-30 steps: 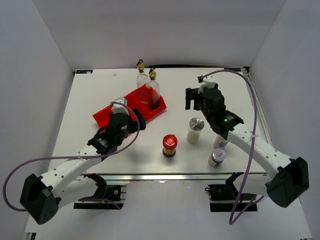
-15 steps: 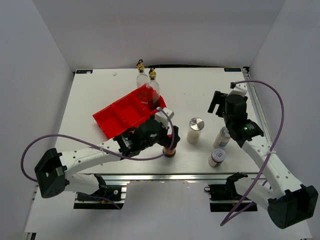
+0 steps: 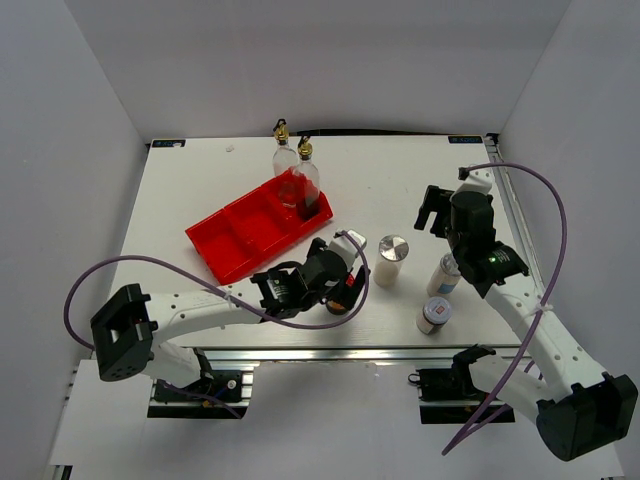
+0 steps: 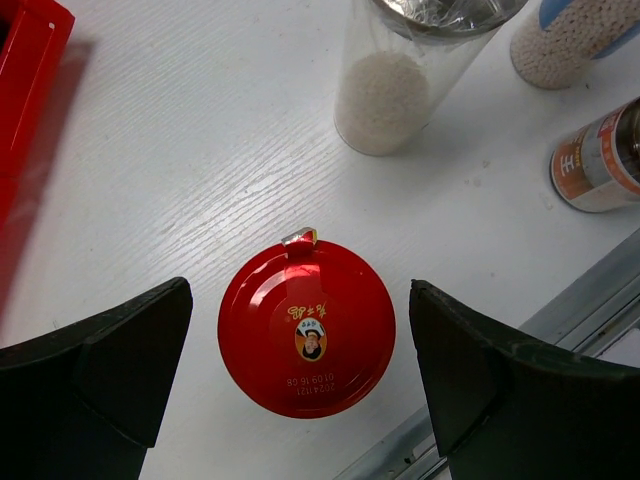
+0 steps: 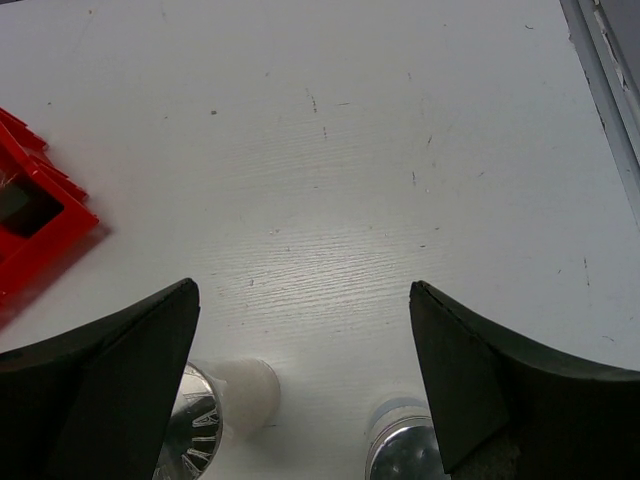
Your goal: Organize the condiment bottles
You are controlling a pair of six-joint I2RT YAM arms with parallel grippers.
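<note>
The red-lidded dark jar (image 4: pixel 307 327) stands on the table near the front edge. My left gripper (image 4: pixel 300 305) hovers straight above it, open, one jaw on each side of the lid, not touching. In the top view the left gripper (image 3: pixel 345 287) hides most of the jar. Two white silver-lidded shakers (image 3: pixel 391 258) (image 3: pixel 447 273) (image 3: pixel 434 314) and a short orange-labelled jar stand to the right. My right gripper (image 3: pixel 436 206) is open and empty behind them. One glass bottle (image 3: pixel 305 178) stands in the red tray's far end; the other (image 3: pixel 283 150) stands just behind it.
The red divided tray (image 3: pixel 240 232) lies slanted left of centre. The metal front rail (image 4: pixel 590 310) runs close to the jar. In the right wrist view two shaker lids (image 5: pixel 200 430) (image 5: pixel 405 450) sit at the bottom, with bare table beyond.
My left arm swung right, away from the red tray, and now sits over the red-lidded jar. My right arm pulled back to the right a second ago and has since held still.
</note>
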